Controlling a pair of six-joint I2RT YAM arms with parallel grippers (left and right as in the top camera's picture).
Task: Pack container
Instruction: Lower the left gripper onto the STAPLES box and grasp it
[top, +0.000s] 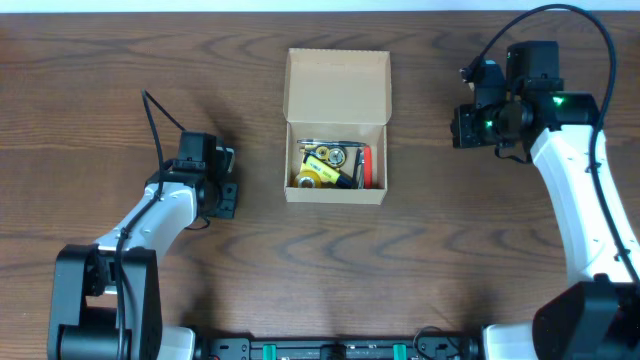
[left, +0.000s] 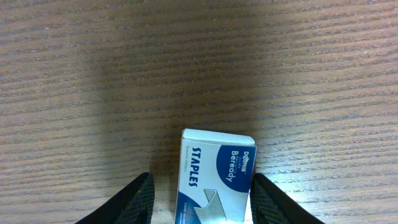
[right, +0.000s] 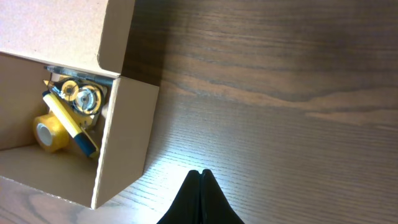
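Lower centre, the left end effector (left: 202, 182) straddles a staples box (left: 217, 168), jaws part-open, poised to grip it for the container (top: 336, 197); the right end effector (right: 200, 179) is pinched closed.

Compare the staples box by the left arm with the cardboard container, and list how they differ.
The staples box is printed blue and white; the container is plain tan cardboard.
The staples box is closed; the container's lid flap is open, showing stationery inside.
The staples box lies between the left end effector's open fingers; the container sits mid-table, ungripped.
Both are rectangular boxes on the wooden table.
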